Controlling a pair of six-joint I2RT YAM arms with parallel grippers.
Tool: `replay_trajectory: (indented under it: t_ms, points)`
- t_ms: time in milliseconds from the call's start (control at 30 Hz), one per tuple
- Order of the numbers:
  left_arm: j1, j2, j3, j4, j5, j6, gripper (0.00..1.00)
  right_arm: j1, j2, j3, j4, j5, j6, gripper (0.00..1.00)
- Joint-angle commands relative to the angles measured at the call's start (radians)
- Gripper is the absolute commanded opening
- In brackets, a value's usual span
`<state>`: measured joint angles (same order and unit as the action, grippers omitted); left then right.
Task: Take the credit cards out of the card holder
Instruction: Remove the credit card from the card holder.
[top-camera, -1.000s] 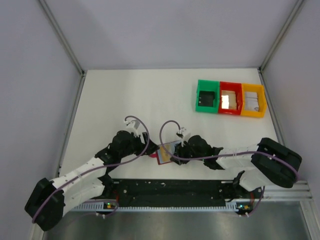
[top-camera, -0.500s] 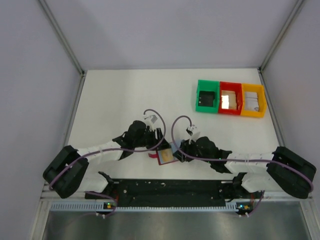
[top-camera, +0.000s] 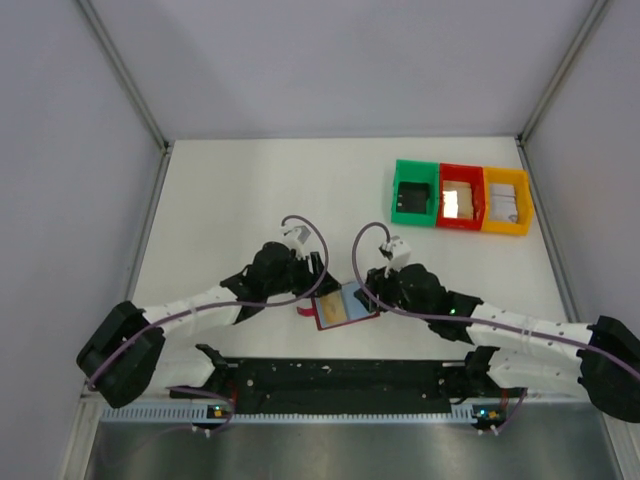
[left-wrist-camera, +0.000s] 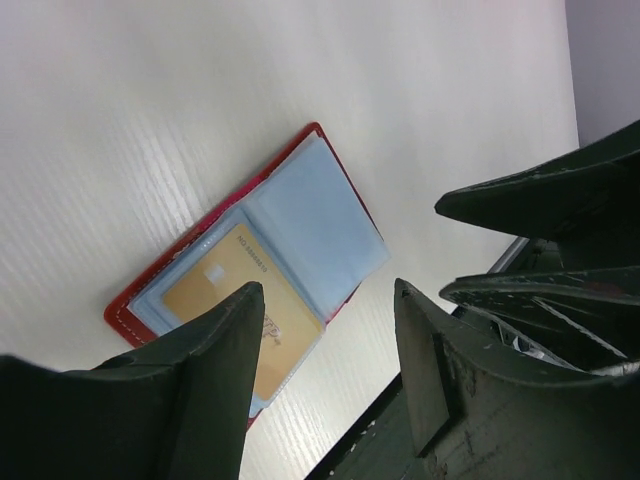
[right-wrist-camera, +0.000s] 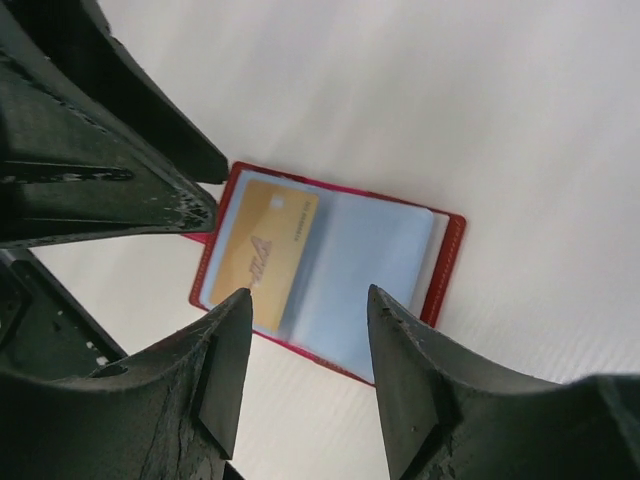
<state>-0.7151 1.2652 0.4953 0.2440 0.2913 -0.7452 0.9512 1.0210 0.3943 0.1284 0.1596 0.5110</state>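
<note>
The card holder (top-camera: 340, 307) lies open, flat on the white table (top-camera: 240, 190).

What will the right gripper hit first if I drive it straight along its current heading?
The open card holder, flat on the table: the right gripper points at its clear sleeve, beside the tan card. Nothing seems to lie between, though depth is hard to judge.

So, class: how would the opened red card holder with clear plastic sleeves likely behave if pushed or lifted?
The red card holder lies flat on the smooth white table, so a push would probably slide it. Its glossy sleeve seems to lift loosely, suggesting floppy, slippery plastic. The tan card inside likely stiffens that half.
</note>
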Motion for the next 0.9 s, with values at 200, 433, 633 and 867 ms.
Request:
replay_trajectory:
  t_ms: [200,433,633,867]
  points:
    - [-0.001,-0.096,-0.080,-0.081,-0.107,-0.013,0.58,-0.035,0.166,0.123,0.111,-0.242,0.017,0.50]
    - [-0.001,-0.069,-0.070,-0.184,-0.143,-0.010,0.57,-0.127,0.290,0.110,0.229,-0.408,0.099,0.49]
    - [0.000,-0.007,-0.052,-0.204,-0.107,-0.008,0.48,-0.155,0.402,0.117,0.286,-0.477,0.155,0.42]
    - [-0.001,0.040,-0.040,-0.224,-0.095,0.001,0.27,-0.183,0.471,0.091,0.333,-0.503,0.202,0.38]
